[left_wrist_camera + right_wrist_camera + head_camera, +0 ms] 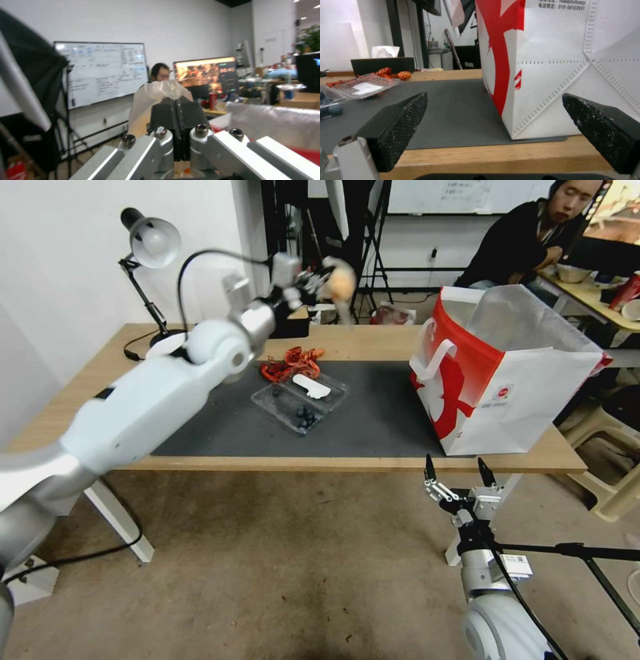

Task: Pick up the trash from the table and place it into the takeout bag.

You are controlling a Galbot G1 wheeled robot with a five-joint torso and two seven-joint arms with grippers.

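Table (373, 343) of light wood carries a dark grey mat (373, 420). Takeout bag (513, 373), red and white with white loop handles, stands upright and open-topped at the right end of the mat, its base partly on the mat and partly on bare wood. Left arm (153, 400) extends diagonally above the table's left half. Right arm (483, 573) is held low, in front of the table's near edge, below the bag. Clear plastic tray (300, 400) lies near mid-mat and holds dark round items. Pile of red crayfish (291, 363) lies just behind the tray at the mat's far edge. Left gripper (319, 281) is raised above the table's far edge, fingers (166, 112) pressed together on the plastic wrap of the plastic-wrapped tan bun (341, 283). Right gripper (458, 471) has its fingers spread wide, holding nothing.
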